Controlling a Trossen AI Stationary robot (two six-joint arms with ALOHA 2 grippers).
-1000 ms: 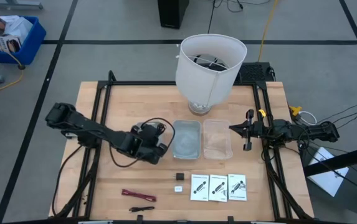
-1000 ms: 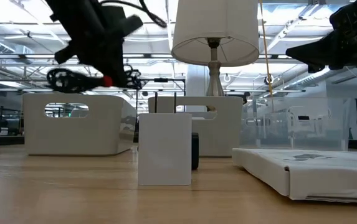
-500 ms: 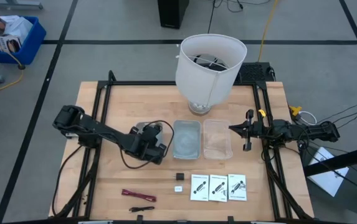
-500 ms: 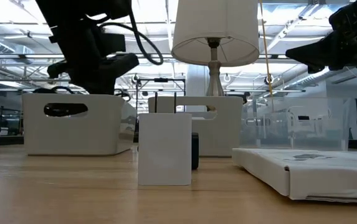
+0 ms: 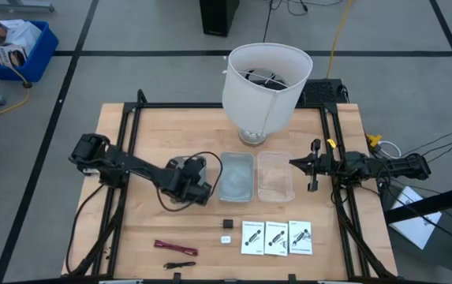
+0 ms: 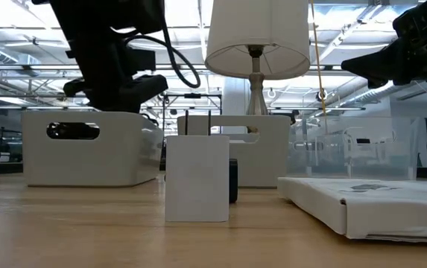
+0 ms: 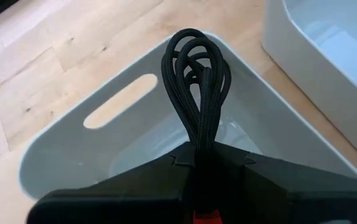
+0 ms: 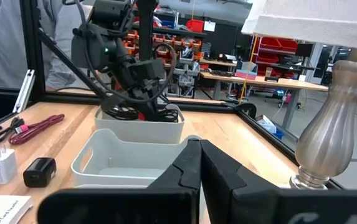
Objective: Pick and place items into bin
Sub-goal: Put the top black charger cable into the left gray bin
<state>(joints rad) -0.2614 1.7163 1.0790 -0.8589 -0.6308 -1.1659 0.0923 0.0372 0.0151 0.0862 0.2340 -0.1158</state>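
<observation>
My left gripper [image 5: 194,183] is shut on a coiled black cable [image 7: 194,68] over the inside of a white bin with a handle slot [image 7: 119,109]; this bin also shows in the low view [image 6: 86,152]. A second pale bin [image 5: 236,175] and a clear bin [image 5: 275,175] stand to its right. A dark-red cable [image 5: 174,248], a thin black cable [image 5: 180,266], a black cube [image 5: 227,223], a white block [image 5: 226,238] and three white packets [image 5: 277,237] lie flat on the table near the front. My right gripper [image 5: 314,166] is shut and empty, right of the clear bin. My left gripper pinches the cable coil at one end of the bundle [image 7: 200,134] between its two fingers. The fingers slant down from above and lie along the coil. The loops stick out past the fingertips over the white bin's floor; whether they touch it I cannot tell.
A big white lampshade on its lamp [image 5: 265,79] stands at the table's far edge behind the bins. Black frame rails [image 5: 131,134] run along the table's left and right sides. A blue box [image 5: 16,47] sits on the floor beyond the table.
My left gripper has gone down with the black cable and a little toward the table's right edge, into the white bin. In the low view the cable has dropped from above the bin's rim to behind its wall. The gripper has stayed shut on the cable.
</observation>
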